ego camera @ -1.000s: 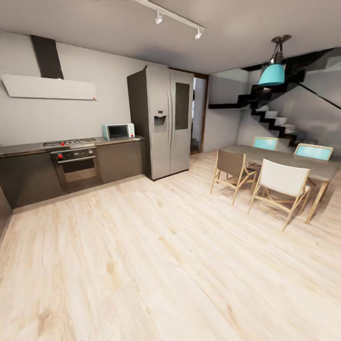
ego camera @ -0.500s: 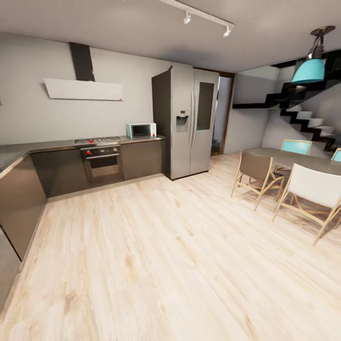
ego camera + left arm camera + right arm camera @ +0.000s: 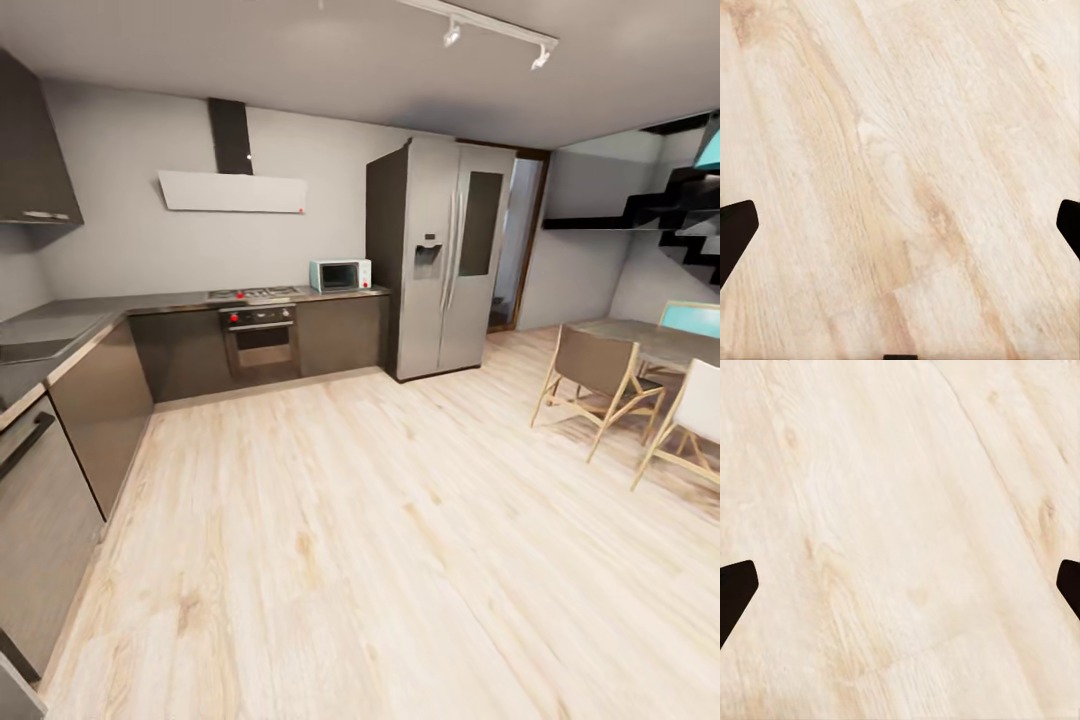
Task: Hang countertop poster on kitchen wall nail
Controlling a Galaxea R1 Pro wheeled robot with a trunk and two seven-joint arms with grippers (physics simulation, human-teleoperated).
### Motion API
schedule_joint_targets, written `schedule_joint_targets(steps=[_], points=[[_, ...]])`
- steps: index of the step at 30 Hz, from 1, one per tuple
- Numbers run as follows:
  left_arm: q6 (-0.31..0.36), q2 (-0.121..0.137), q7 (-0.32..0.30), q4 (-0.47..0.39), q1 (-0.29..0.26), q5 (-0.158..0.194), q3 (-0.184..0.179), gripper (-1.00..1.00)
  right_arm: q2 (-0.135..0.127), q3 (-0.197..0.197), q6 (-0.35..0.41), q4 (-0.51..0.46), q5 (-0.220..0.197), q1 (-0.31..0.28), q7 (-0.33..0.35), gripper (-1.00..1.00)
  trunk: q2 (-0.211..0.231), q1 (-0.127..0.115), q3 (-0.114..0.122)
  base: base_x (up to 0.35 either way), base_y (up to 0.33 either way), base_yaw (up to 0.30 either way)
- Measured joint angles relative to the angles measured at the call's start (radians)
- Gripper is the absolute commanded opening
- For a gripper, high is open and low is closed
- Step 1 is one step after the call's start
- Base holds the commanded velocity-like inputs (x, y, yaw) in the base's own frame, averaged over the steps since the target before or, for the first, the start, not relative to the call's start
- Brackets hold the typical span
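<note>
Two pincers hang over pale wood floor (image 3: 400,560) — left pincer (image 3: 900,225) spread wide, nothing between dark fingertips (image 3: 735,229); right pincer (image 3: 900,585) likewise spread, empty. L-shaped grey tabletop (image 3: 60,325) runs along left wall, turns along back wall. Hob (image 3: 255,294) and oven (image 3: 260,335) mid-run, white hood (image 3: 232,191) above. Microwave (image 3: 340,275) at tabletop's end — steel fridge (image 3: 450,260) beside it. Dining table (image 3: 650,340), chairs (image 3: 600,375) far right. Can't spot poster anywhere on tabletop.

Pale wood-grain floor (image 3: 400,560), dark glossy cabinets (image 3: 340,335), grey kitchen countertop (image 3: 60,320), silver fridge (image 3: 450,260), teal microwave (image 3: 339,275).
</note>
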Motion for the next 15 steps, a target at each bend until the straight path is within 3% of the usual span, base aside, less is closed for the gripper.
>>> schedule_joint_targets(steps=[5,15], points=[[0.001,0.0,0.0,0.0,0.0,0.0,0.0,1.0,0.0,0.0,0.0,0.01,0.0,0.0,0.001,1.0,0.0,0.0,0.0,0.191,-0.208,0.118],[0.001,0.0,0.0,0.0,0.0,0.0,0.001,1.0,0.001,0.0,-0.003,0.02,-0.001,0.0,-0.004,1.0,0.0,0.0,0.0,0.237,-0.245,0.262]])
